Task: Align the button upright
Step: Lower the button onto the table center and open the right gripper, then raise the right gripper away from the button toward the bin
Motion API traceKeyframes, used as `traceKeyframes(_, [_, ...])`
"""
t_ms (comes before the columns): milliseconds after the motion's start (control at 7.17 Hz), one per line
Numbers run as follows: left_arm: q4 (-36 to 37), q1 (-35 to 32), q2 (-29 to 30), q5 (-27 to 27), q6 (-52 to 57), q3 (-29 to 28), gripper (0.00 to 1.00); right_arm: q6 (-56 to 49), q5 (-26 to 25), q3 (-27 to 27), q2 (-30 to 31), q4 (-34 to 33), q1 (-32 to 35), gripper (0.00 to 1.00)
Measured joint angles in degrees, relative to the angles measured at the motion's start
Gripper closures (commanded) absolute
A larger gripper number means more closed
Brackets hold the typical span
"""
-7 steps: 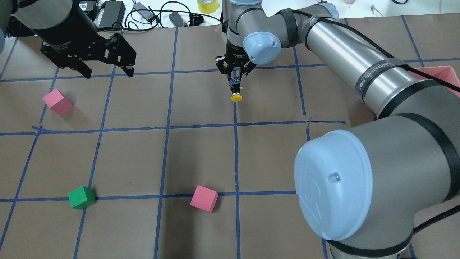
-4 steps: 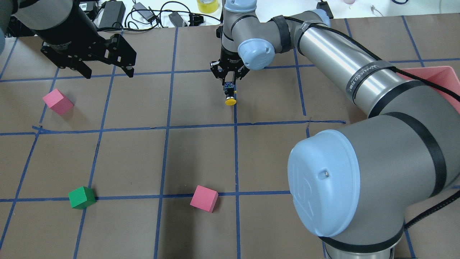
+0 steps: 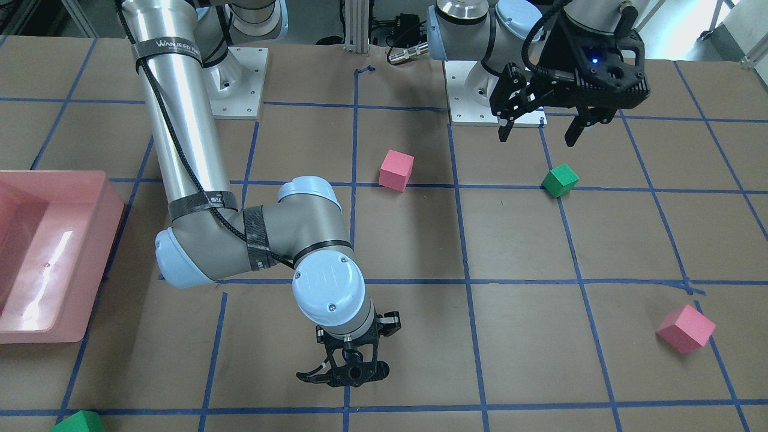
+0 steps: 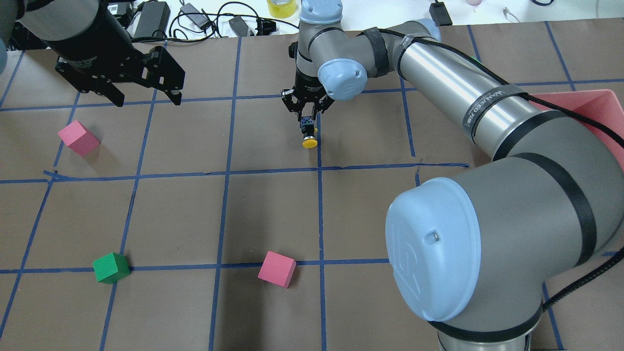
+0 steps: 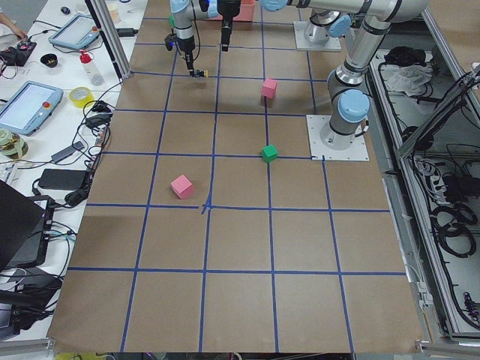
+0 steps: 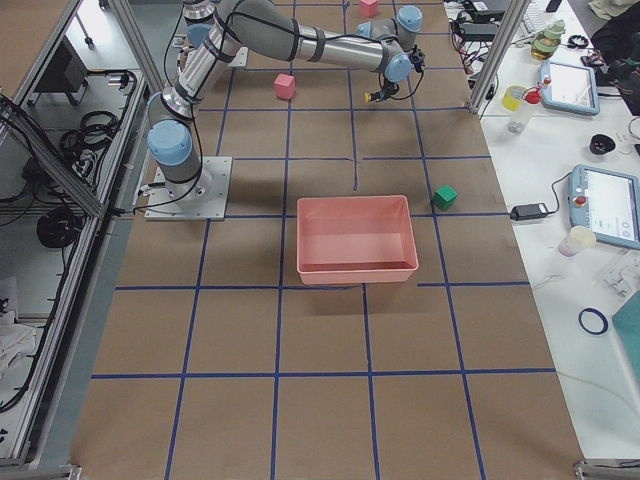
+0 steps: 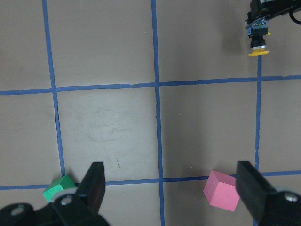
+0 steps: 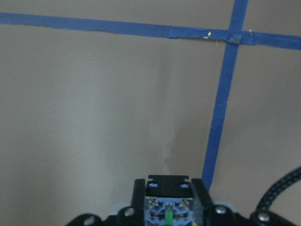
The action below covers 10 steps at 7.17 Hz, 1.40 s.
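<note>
The button (image 4: pixel 309 142) hangs in my right gripper (image 4: pixel 306 122), which is shut on its base, with the black body and yellow cap pointing down over a blue tape line. It also shows in the left wrist view (image 7: pixel 257 41). In the right wrist view its blue-and-grey base (image 8: pixel 168 209) sits between the fingers. In the front-facing view the right gripper (image 3: pixel 348 375) hides the button. I cannot tell whether the cap touches the paper. My left gripper (image 4: pixel 141 95) is open and empty, far to the left and above the table.
A pink cube (image 4: pixel 78 138) lies at the left, a green cube (image 4: pixel 110 267) and another pink cube (image 4: pixel 277 269) nearer the robot. A pink bin (image 4: pixel 599 109) stands at the right edge. Cables and chargers (image 4: pixel 195 19) lie beyond the paper's far edge.
My right gripper has moved left and a little nearer the robot with the button still held cap-down. The left arm and the cubes have not moved.
</note>
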<state>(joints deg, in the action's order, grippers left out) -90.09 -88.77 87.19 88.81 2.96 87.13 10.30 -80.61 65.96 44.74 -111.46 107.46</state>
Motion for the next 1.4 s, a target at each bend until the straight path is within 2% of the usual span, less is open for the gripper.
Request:
traceKeyframes(140, [0.0,0.0,0.0,-0.04,0.02,0.01,0.0,-0.03,-0.06,0.29,-0.03,-0.19,0.03,0.58])
traceKeyframes(419, [0.0,0.0,0.0,-0.15,0.03,0.0,0.0,0.05,-0.13,1.79,0.01,-2.18,0.03,0.53])
traceKeyframes(558, [0.0,0.0,0.0,-0.12,0.03,0.02,0.0,0.12,-0.1,2.31,0.05,-2.89,0.02,0.2])
traceKeyframes(698, [0.0,0.0,0.0,-0.1,0.03,0.05,0.0,0.13,-0.08,2.55,0.12,-3.18,-0.02,0.02])
traceKeyframes(1116, [0.11,-0.02,0.0,-0.07,0.03,0.06,0.0,-0.45,-1.18,3.09,4.66,-0.58,-0.08,0.0])
traceKeyframes(1395, [0.19,-0.1,0.0,-0.12,0.01,0.06,0.0,-4.2,-6.3,5.91,9.58,3.22,-0.43,0.0])
